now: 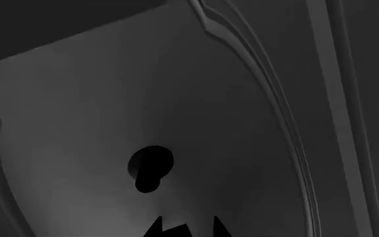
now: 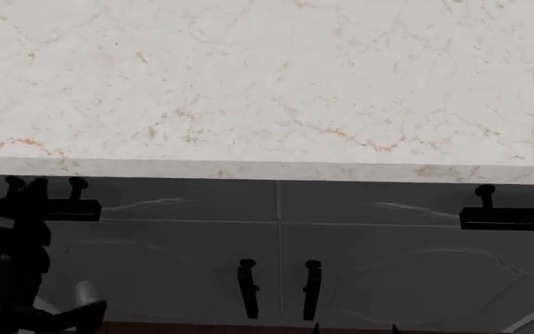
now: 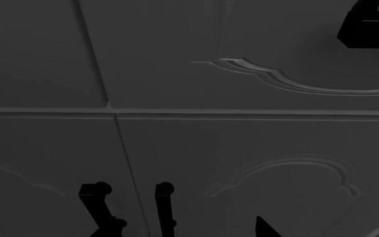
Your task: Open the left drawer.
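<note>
Left drawer (image 2: 183,202) sits shut under the stone counter (image 2: 267,83), left of the matching right drawer (image 2: 378,205) and above the doors (image 2: 156,278). Its bar handle (image 2: 39,207) runs horizontal along the wide front, facing the robot — pull axis straight out. Left gripper (image 2: 17,223) is right at the handle, presumably to grasp it; can't tell whether the jaws are apart or clamped. Right gripper (image 3: 265,228) barely shows — state unclear too.
</note>
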